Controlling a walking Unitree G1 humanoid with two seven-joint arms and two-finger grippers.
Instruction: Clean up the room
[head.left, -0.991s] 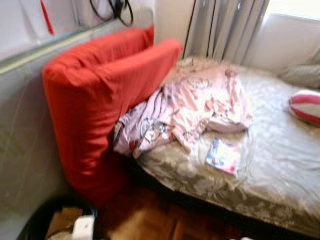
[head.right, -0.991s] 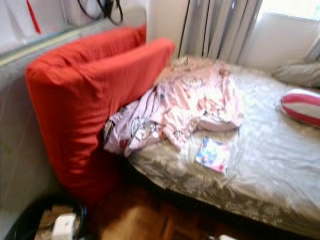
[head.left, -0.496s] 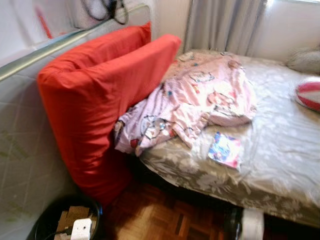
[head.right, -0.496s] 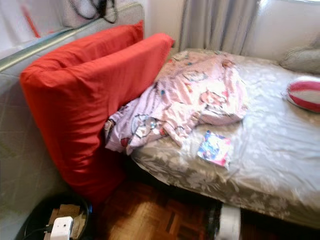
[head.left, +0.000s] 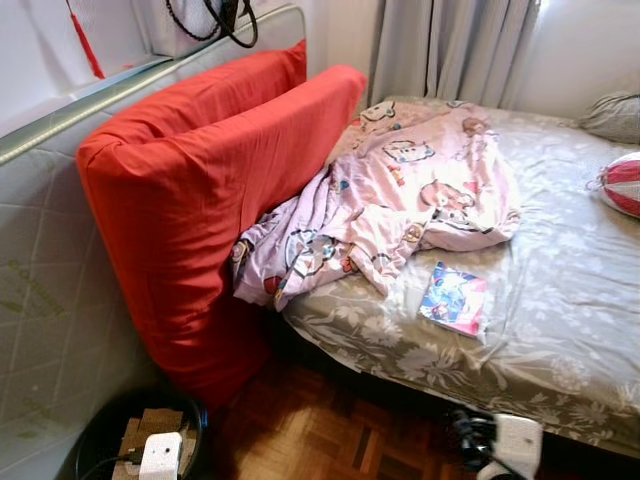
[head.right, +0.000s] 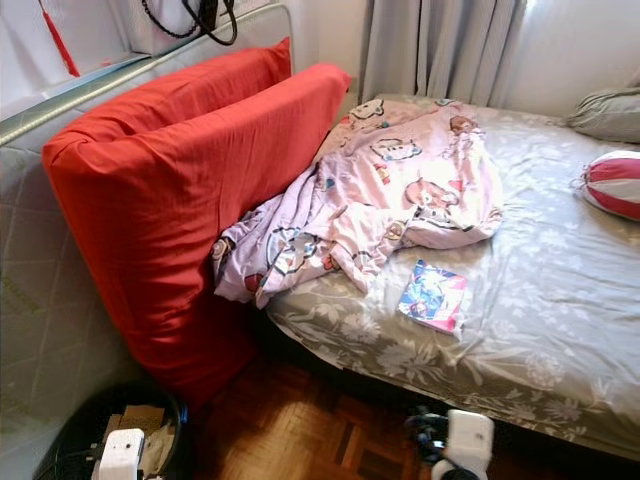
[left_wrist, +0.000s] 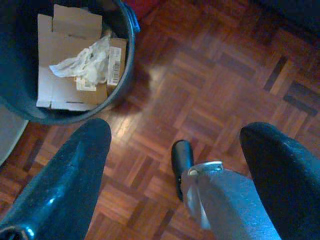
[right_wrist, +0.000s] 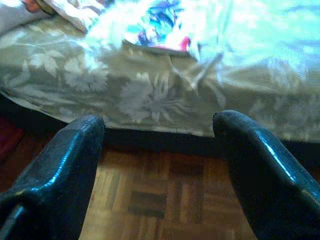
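Note:
A crumpled pink cartoon-print blanket (head.left: 400, 200) lies across the head of the bed and hangs over its near edge. Beside it, on the grey floral sheet (head.left: 560, 300), lies a small colourful booklet (head.left: 453, 298). My right gripper (right_wrist: 157, 122) is open and empty, low over the parquet, facing the bed's edge with the booklet (right_wrist: 157, 27) beyond it. My left gripper (left_wrist: 177, 132) is open and empty above the floor, near a black bin (left_wrist: 127, 30) holding cardboard and crumpled paper.
One big folded red mattress leans between the bed and a grey upright mattress (head.left: 40, 290). A red-and-white striped cushion (head.left: 622, 182) lies at the bed's right. The bin (head.left: 110, 440) stands at the red mattress's foot. Grey curtains (head.left: 450, 45) hang behind. Parquet floor (head.left: 330, 430) runs in front.
The camera has tilted down and sharpened. My right arm has come into view at the bottom, in front of the bed. Nothing on the bed has moved.

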